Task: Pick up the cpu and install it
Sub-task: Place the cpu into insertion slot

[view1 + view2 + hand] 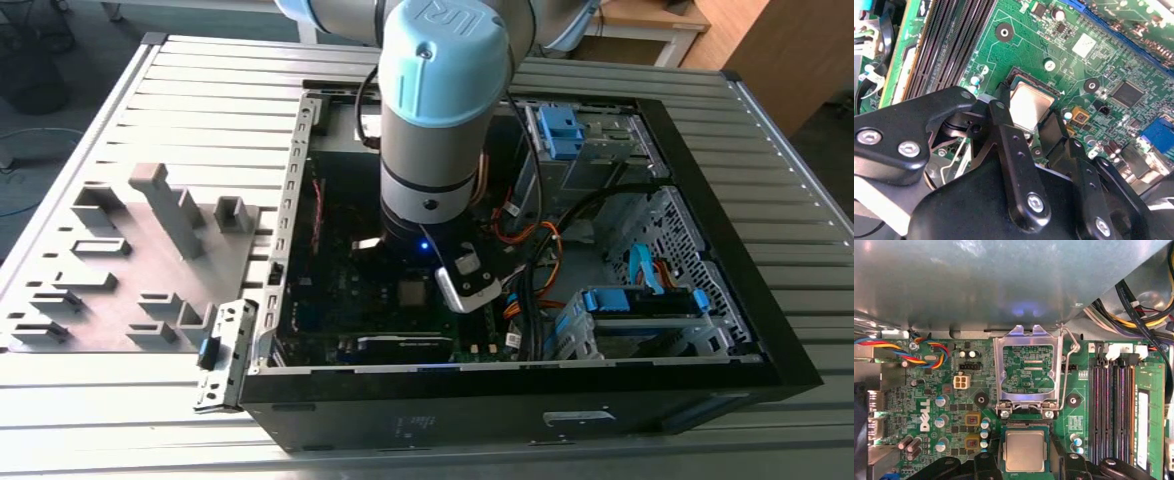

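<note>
One grey robot arm with pale-blue joint caps [430, 120] is seen in the exterior view, reaching straight down into an open black computer case [534, 400] that lies on a slatted metal table [787, 200]. A grey moulded fixture plate [120, 290] is set on the table just beside the case, toward the exterior view's left.

In the second wrist view, the small, flat, silver-grey square cpu [1029, 102] is shown lying level in its socket on the green motherboard [1019, 45]. The black two-fingered gripper [1026, 114] is held low over it, with one finger placed at each side of the cpu. Long black memory slots [949, 35] are seen well apart from the socket.

In the first wrist view, the cpu [1025, 450] is again found seated in the socket, between the fingers [988, 465] of the gripper [1027, 460]. The fingers seem to be closed against the chip's edges, so it looks clasped. The silver metal load plate [1026, 335] is swung up and open just beside the socket, with its thin wire lever [1068, 370] raised alongside. The memory slots [1109, 410] are seen near the lever.
</note>
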Robot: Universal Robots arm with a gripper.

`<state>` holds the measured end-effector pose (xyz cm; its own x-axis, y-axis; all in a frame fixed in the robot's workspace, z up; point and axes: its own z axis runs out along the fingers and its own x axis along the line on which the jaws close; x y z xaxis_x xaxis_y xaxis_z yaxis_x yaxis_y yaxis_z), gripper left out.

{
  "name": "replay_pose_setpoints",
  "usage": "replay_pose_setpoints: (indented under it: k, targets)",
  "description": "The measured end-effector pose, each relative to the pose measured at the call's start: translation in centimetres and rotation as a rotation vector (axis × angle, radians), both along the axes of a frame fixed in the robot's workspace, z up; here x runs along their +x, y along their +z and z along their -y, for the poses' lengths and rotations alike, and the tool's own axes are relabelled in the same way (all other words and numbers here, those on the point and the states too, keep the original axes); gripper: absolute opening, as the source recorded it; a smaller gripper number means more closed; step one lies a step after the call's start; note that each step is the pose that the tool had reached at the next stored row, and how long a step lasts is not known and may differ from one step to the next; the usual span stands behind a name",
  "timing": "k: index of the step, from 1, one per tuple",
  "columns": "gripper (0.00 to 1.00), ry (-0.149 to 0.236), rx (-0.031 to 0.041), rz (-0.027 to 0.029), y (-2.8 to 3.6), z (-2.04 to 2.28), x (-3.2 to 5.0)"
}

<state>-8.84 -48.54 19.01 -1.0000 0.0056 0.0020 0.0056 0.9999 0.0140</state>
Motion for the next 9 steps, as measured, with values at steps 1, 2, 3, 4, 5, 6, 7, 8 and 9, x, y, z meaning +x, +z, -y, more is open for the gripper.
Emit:
replay_pose_setpoints:
  k: [1, 2, 3, 4, 5, 6, 7, 8, 9]
  targets:
    - [0.47, 0.000, -0.0002, 0.0000, -0.01, 0.00, 0.04]
    - [0.47, 0.000, -0.0002, 0.0000, -0.01, 0.00, 0.05]
    - [0.47, 0.000, -0.0002, 0.0000, -0.01, 0.00, 0.05]
    - [0.47, 0.000, -0.0001, 0.0000, -0.02, 0.00, 0.05]
    - [0.47, 0.000, 0.0001, 0.0001, -0.03, 0.00, 0.06]
    - [0.47, 0.000, -0.0001, 0.0001, -0.05, 0.00, 0.07]
    - [0.47, 0.000, -0.0001, 0.0000, -0.11, 0.00, 0.09]
    - [0.47, 0.000, -0.0005, -0.0002, -0.13, 0.01, 0.11]
    - [0.47, 0.000, -0.0005, -0.0001, -0.13, 0.01, 0.11]
